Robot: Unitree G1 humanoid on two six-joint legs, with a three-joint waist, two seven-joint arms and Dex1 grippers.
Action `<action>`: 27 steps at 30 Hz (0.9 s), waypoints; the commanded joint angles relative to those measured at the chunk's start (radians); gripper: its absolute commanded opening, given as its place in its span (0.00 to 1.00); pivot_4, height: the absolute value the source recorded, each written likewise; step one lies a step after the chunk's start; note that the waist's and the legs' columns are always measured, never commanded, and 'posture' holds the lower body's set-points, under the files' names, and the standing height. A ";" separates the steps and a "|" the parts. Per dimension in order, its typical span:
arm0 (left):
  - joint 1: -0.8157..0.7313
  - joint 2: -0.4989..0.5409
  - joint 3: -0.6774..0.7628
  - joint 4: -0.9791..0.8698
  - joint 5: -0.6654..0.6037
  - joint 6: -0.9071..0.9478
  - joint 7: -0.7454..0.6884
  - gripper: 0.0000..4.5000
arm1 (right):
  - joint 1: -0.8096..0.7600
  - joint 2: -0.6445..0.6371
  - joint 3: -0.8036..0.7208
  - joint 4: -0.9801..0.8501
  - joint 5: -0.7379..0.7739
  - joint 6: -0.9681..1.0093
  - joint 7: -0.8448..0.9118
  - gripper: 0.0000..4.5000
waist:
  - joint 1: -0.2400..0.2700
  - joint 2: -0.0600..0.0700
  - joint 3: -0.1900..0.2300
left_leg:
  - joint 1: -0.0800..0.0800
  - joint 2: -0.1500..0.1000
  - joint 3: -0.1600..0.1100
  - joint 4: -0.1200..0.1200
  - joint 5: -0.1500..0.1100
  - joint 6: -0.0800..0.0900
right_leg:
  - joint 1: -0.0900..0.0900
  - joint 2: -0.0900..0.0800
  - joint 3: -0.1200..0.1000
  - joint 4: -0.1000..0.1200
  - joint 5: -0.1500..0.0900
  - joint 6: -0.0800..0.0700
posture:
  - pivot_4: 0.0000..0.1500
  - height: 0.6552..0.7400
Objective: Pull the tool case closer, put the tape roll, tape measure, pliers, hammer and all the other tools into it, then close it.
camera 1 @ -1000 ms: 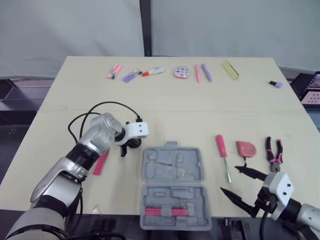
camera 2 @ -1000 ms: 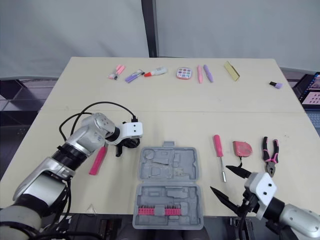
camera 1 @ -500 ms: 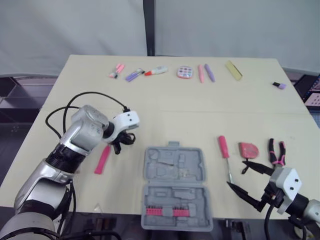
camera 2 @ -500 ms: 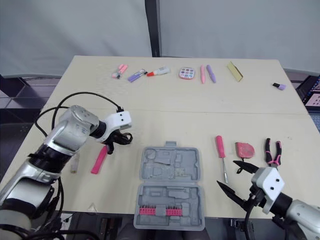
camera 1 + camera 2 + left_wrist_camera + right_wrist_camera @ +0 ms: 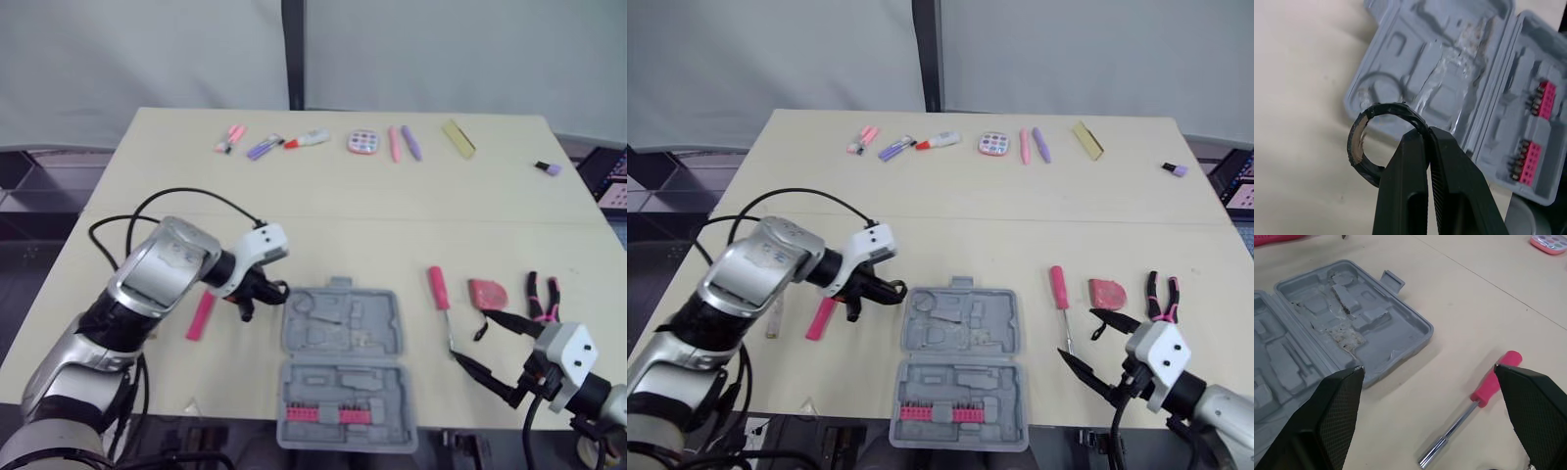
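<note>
While the grey tool case (image 5: 342,324) lies open flat at the desk's near edge, its near half carries two rows of pink bits (image 5: 323,415). Its far half shows moulded recesses, among them a round one in the corner on the robot's left.

Just outside that corner is the left gripper (image 5: 1426,139), its fingers closed together on the black tape roll (image 5: 1387,108). They pinch one side of the ring's wall, so most of the roll sticks out beyond the fingertips, held in the air beside the case.

Right of the case, the right gripper (image 5: 471,337) hangs low over the desk with its fingers spread wide and nothing between them. The metal tip of the pink-handled screwdriver (image 5: 440,306) lies on the desk just beside the nearer finger. A red tape measure (image 5: 486,293) sits to the right of the screwdriver, with the pliers (image 5: 542,297) just beyond it. Another pink tool (image 5: 200,316) lies on the desk left of the left gripper.
</note>
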 commanded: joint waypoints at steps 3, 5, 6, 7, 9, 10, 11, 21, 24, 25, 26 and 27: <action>-0.003 0.010 -0.004 0.038 -0.039 -0.055 0.035 0.01 | 0.005 0.022 -0.003 -0.021 -0.006 -0.018 -0.028 1.00 | -0.001 0.000 0.000 | 0.000 0.001 0.000 0.000 0.000 0.000 | 0.000 0.000 0.000 0.000 0.000 0.000 | 1.00 0.69; -0.008 0.005 -0.003 0.066 -0.057 -0.073 0.033 0.01 | 0.004 0.033 0.004 -0.021 -0.014 -0.023 -0.036 1.00 | -0.002 0.000 0.000 | 0.001 0.001 0.000 0.000 0.000 0.000 | 0.000 0.000 0.000 0.000 0.000 0.000 | 1.00 0.69; -0.014 -0.001 -0.001 0.081 -0.067 -0.076 0.033 0.01 | 0.006 0.041 0.009 -0.024 -0.019 -0.026 -0.041 1.00 | -0.002 0.000 0.000 | 0.001 0.001 0.000 0.000 0.000 0.000 | 0.000 0.000 0.000 0.000 0.000 0.000 | 1.00 0.69; -0.017 -0.004 0.001 0.089 -0.075 -0.076 0.033 0.01 | 0.009 0.048 0.012 -0.027 -0.022 -0.029 -0.044 1.00 | -0.002 0.000 0.000 | 0.001 0.001 0.000 0.000 0.000 0.000 | 0.000 0.001 0.000 0.000 0.000 0.000 | 1.00 0.69; -0.030 -0.023 0.011 0.109 -0.106 -0.060 0.028 0.01 | 0.018 0.065 0.019 -0.035 -0.031 -0.034 -0.056 1.00 | -0.002 0.000 0.000 | 0.000 0.001 0.000 0.000 0.000 0.000 | 0.000 0.000 0.000 0.000 0.000 0.000 | 1.00 0.69; -0.033 -0.026 0.013 0.113 -0.118 -0.056 0.027 0.01 | 0.021 0.070 0.021 -0.040 -0.034 -0.036 -0.060 1.00 | 0.001 0.000 0.000 | 0.001 0.000 0.000 0.000 0.000 0.000 | 0.000 0.000 0.000 0.000 0.000 0.000 | 1.00 0.69; -0.034 -0.025 0.011 0.118 -0.125 -0.058 0.028 0.01 | 0.026 0.077 0.025 -0.045 -0.038 -0.038 -0.065 1.00 | 0.002 0.000 0.000 | 0.000 0.000 0.000 0.000 0.000 0.000 | 0.000 0.000 0.000 0.000 0.000 0.000 | 1.00 0.69; -0.050 -0.048 -0.085 0.203 -0.104 -0.155 0.046 0.01 | 0.084 0.141 0.060 -0.079 -0.076 -0.075 -0.117 1.00 | 0.004 0.000 0.000 | 0.001 0.000 0.000 0.000 0.000 0.000 | 0.000 0.000 0.000 0.000 0.000 0.000 | 1.00 0.69; -0.050 -0.063 -0.096 0.247 -0.090 -0.194 0.057 0.01 | 0.100 0.149 0.060 -0.089 -0.078 -0.080 -0.127 1.00 | 0.005 0.000 0.000 | 0.001 0.000 0.000 0.000 0.000 0.000 | 0.000 0.000 0.000 0.000 0.000 0.000 | 1.00 0.69; -0.050 -0.066 -0.098 0.259 -0.088 -0.202 0.059 0.01 | 0.106 0.150 0.060 -0.092 -0.078 -0.081 -0.129 1.00 | 0.005 0.000 0.000 | 0.001 0.000 0.000 0.000 0.000 0.000 | 0.000 0.000 0.000 0.000 0.000 0.000 | 1.00 0.69; -0.050 -0.069 -0.098 0.269 -0.089 -0.203 0.059 0.01 | 0.111 0.151 0.060 -0.094 -0.079 -0.084 -0.130 1.00 | 0.005 0.000 0.000 | 0.001 0.000 0.000 0.000 0.000 0.000 | 0.000 0.000 0.000 0.000 0.000 0.000 | 1.00 0.69; -0.048 -0.073 -0.099 0.283 -0.089 -0.210 0.059 0.01 | 0.118 0.153 0.059 -0.096 -0.078 -0.086 -0.131 1.00 | 0.004 0.000 0.000 | 0.001 0.000 0.000 0.000 0.000 0.000 | 0.000 0.000 0.000 0.000 0.000 0.000 | 1.00 0.69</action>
